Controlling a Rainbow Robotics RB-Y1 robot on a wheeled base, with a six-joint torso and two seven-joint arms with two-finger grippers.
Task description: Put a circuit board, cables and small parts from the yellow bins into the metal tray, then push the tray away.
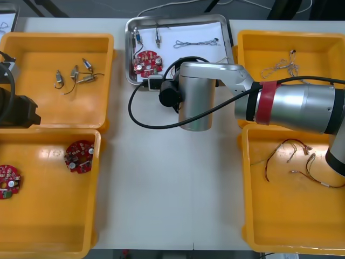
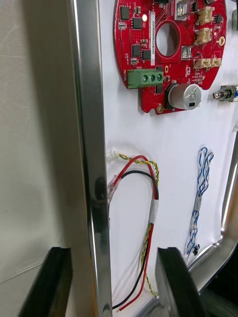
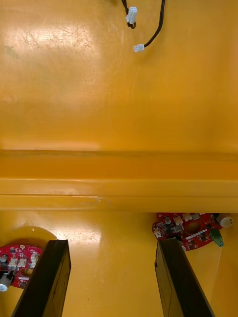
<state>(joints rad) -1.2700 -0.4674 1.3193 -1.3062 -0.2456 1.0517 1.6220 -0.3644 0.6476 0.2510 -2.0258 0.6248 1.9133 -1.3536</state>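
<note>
Right end effector (image 2: 114,253): wide, astride metal tray (image 1: 183,29) rim, top centre.
Left end effector (image 3: 111,245): wide, empty, left edge.
Circuit boards (image 1: 147,62): one in tray, two lower left.
Small metal parts (image 1: 74,75): four upper left.

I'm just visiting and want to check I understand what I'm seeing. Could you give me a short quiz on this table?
1. True or false: the right gripper has its fingers shut together.
2. What do those fingers straddle? A the metal tray rim; B a bin's wall; C a cable.
3. The left gripper hangs open above the near left yellow bin. How many circuit boards lie in it?
Key: 1 false, they stand open; 2 A; 3 two.
</note>
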